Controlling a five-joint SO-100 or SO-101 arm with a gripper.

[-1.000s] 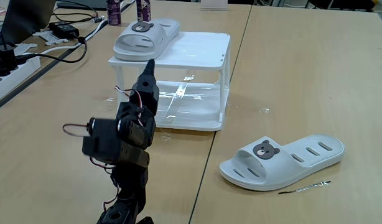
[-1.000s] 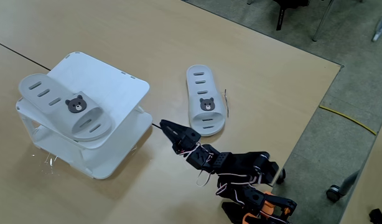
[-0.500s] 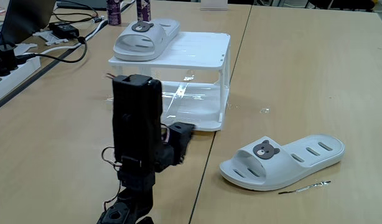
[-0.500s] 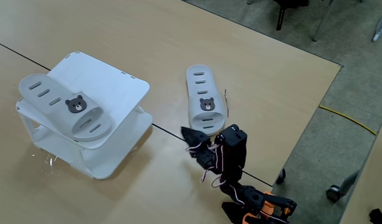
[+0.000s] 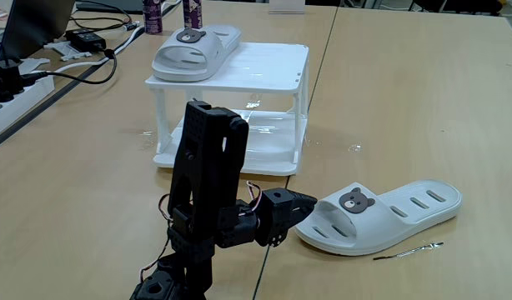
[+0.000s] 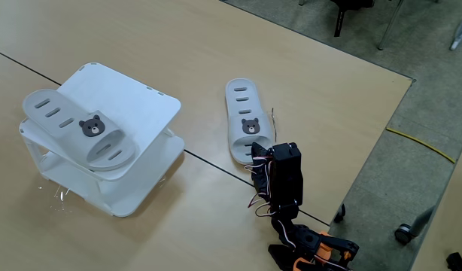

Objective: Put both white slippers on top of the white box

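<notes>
I see light wooden tables [image 5: 406, 108] pushed together, their seam running under the white box [image 5: 264, 71] toward the near edge; in the higher fixed view the tabletop [image 6: 314, 68] ends at its right edge over grey floor [image 6: 411, 98] crossed by a yellow cable [image 6: 419, 144]. At the far left corner in the lower fixed view I make out a laptop [image 5: 35, 25], a power strip [image 5: 10, 96] and black cables [image 5: 89, 62]. The white box [image 6: 133, 113] stands well in from the edges, and one bear-faced white slipper [image 5: 193, 50] lies on its top at the far left corner, overhanging the rim. The other slipper [image 5: 381, 215] lies flat on the table toward the near right edge, with a thin wire-like object [image 5: 410, 249] just beside it. My black arm [image 5: 210, 179] is folded low at the near edge, its gripper [image 5: 310, 202] right at that slipper's toe end [image 6: 246, 147]; the jaws are shut and hold nothing.
</notes>
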